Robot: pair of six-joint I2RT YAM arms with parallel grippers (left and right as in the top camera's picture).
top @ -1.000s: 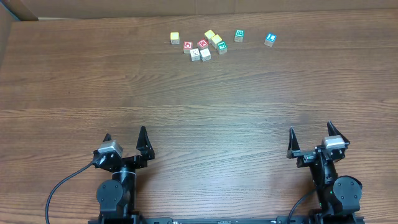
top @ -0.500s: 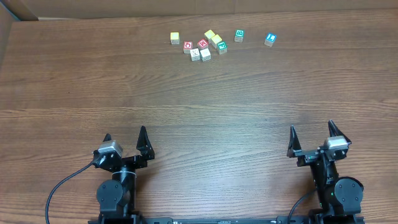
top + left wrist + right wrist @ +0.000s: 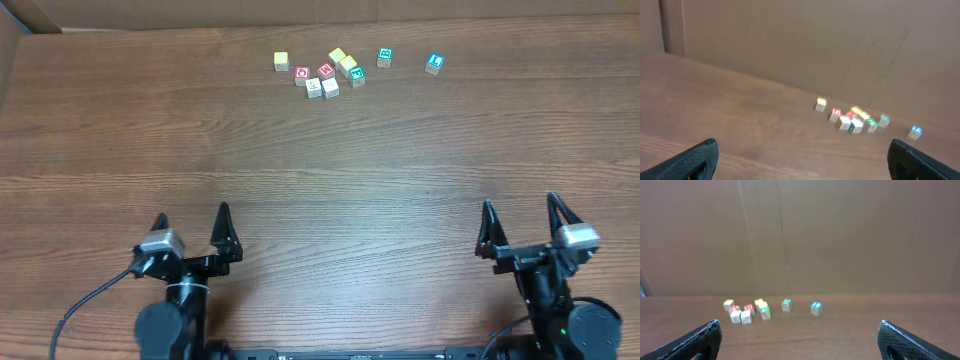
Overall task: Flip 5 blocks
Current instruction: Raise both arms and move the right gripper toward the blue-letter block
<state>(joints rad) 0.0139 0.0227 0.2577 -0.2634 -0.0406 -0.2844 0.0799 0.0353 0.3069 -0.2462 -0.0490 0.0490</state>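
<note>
The blocks [image 3: 330,87] lie on the bench [image 3: 320,180], far ahead of both hands. A tight cluster sits ahead-right of the left hand [image 3: 191,212] — two single ones beyond it, ahead-left of the right hand [image 3: 519,201].

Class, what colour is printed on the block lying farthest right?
Blue; the block shows best in the overhead view.
</note>
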